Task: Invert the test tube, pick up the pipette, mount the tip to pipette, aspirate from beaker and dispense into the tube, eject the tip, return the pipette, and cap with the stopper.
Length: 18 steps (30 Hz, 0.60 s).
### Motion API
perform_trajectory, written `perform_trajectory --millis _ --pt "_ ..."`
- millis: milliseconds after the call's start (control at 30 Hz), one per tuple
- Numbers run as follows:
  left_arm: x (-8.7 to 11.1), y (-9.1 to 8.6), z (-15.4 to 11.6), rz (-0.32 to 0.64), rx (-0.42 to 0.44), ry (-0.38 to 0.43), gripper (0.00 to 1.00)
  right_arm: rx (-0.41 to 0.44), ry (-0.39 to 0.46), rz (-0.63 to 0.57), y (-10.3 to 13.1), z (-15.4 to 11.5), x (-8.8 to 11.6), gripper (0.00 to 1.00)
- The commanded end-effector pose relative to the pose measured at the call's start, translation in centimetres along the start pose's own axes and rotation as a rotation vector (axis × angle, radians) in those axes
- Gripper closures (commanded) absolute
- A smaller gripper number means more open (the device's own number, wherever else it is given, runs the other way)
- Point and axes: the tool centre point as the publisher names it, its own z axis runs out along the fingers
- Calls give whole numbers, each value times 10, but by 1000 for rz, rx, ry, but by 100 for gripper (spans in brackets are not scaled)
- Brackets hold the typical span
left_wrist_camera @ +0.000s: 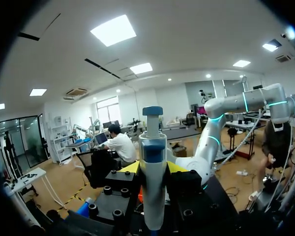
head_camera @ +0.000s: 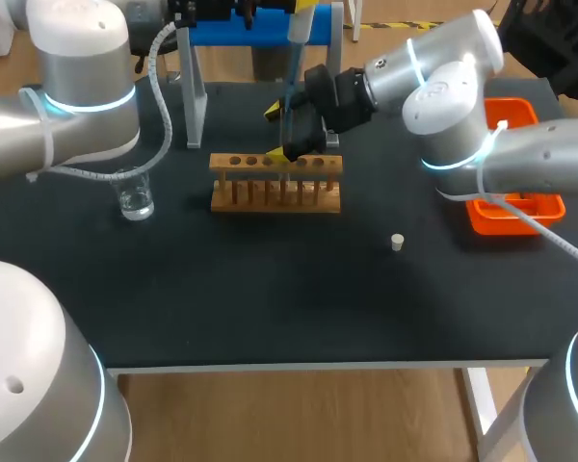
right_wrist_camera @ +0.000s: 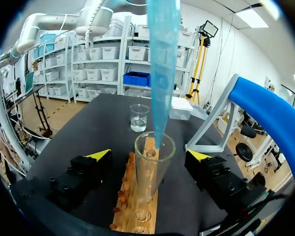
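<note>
- L gripper (left_wrist_camera: 153,169) has its fingers shut on the pipette (left_wrist_camera: 152,147) from 2 sides, so it hangs straight down.
- The blue tip (right_wrist_camera: 162,73) pokes just inside the mouth of the tube (right_wrist_camera: 152,172). I think that's so the water goes in the tube and not on the rack (right_wrist_camera: 137,219).
- The tube stands in a rack hole, open end up.
- R gripper (right_wrist_camera: 148,154) has its jaws wide, w/ one finger each side of the tube, not touching it. Prob. there to steady it.
- The beaker (head_camera: 135,197) is well off past the rack's L end.
- The stopper (head_camera: 397,242) lies alone on the table (head_camera: 270,308), in front & R of the rack, prob. waiting for capping.
- It's tight round the tube: tip, rim & R fingers are all close. Straight up looks the safe way out.
- The blue stand (head_camera: 260,29) is just behind, by the far edge.
- The orange bin (head_camera: 515,217) sits by the R edge, partly under the R arm.
- The best room to move looks to be in front of the rack.
</note>
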Motion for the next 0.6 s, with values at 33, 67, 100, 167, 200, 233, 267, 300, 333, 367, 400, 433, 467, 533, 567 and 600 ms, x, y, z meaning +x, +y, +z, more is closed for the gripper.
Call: perform_trajectory --millis 33,67,100,167,200,233,267,300,333,367,400,433,467,533,567,600 --pt "0 -6 2 2 -12 -1 100 1 6 -1 0 -1 -2 0" --pt "1 -7 2 3 -14 -3 100 1 6 -1 0 -1 -2 0" --pt "1 -9 2 6 -17 -4 100 1 6 -1 0 -1 -2 0" --pt "2 -12 3 11 -22 -7 100 1 6 -1 0 -1 -2 0" --pt "3 -14 3 15 -25 -9 100 1 6 -1 0 -1 -2 0" --pt "3 -16 3 19 -28 -11 100 1 6 -1 0 -1 -2 0" --pt "4 -19 2 24 -31 -15 100 1 6 -1 0 -1 -2 0" --pt "5 -21 1 30 -34 -20 100 1 6 -1 0 -1 -2 0" --pt "6 -23 -1 34 -38 -25 100 1 6 -1 0 -1 -2 0" --pt "7 -26 -4 40 -45 -32 100 1 6 -1 0 -1 -2 0" --pt "10 -29 -7 45 -50 -42 100 1 6 -1 0 -1 -2 0" --pt "12 -32 -12 50 -55 -53 100 1 6 -1 0 -1 -2 0" --pt "16 -34 -17 53 -63 -65 100 1 6 -1 0 -1 -2 0" --pt "26 -37 -30 52 -94 -82 100 1 6 -1 0 -1 -2 0" --pt "32 -37 -38 47 -104 -94 100 1 6 -1 0 -1 -2 0" --pt "41 -36 -48 42 -111 -111 100 1 6 -1 0 -1 -2 0"
